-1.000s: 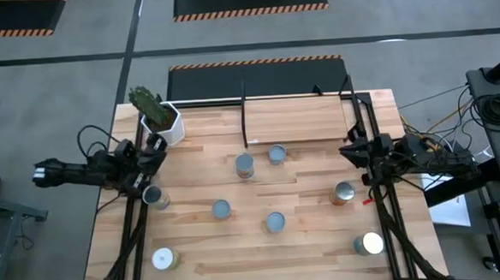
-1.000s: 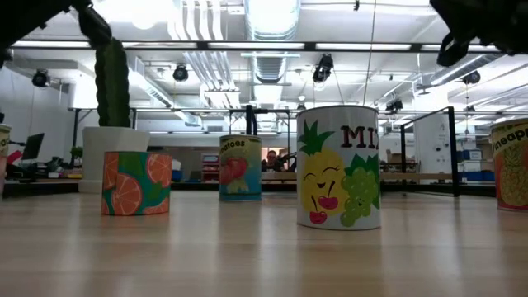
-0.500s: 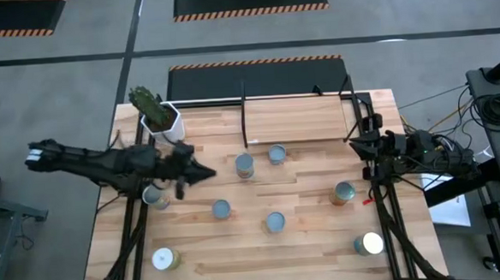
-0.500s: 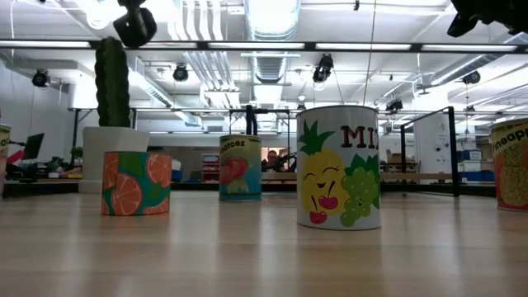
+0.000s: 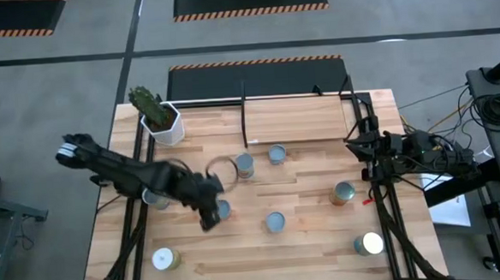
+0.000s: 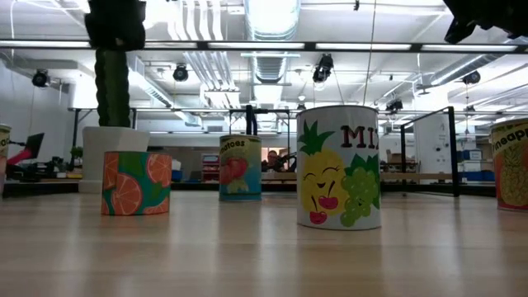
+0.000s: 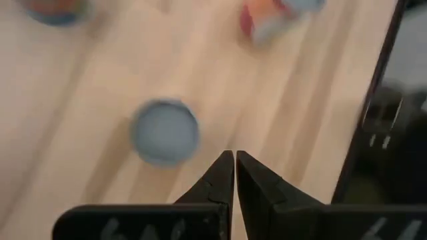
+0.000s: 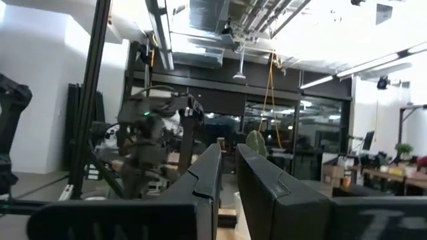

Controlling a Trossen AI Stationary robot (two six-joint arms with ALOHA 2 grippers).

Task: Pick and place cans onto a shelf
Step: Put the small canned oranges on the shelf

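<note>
behind the desk (image 5: 324, 247) the low view shows a big open workshop with ceiling lights and ducting. on the butcher-block top the shelf (image 5: 293, 119) sits at the far edge and carries nothing, so by the look of it the task has barely begun: no can is placed, and all eight are left to move.

the cans stand loose on the wood: two near the shelf's front (image 5: 244, 165) (image 5: 276, 154), one mid-desk (image 5: 275, 222), one by the right rail (image 5: 344, 192), a white-topped one at the near right corner (image 5: 371, 243), another at the near left (image 5: 162, 259), one partly under the left arm (image 5: 154, 198), and one just beside the left gripper (image 5: 209, 212). that last can (image 7: 164, 131) shows in the left wrist view, close to the fingers (image 7: 217, 179), which are clenched together with nothing between them; they would have to spread before any grasp.

the right gripper (image 5: 359, 146) waits at the desk's right edge, near the shelf's corner, fingers (image 8: 207, 170) nearly together and holding nothing.

a white plant pot (image 5: 161, 121) stands at the far left.
</note>
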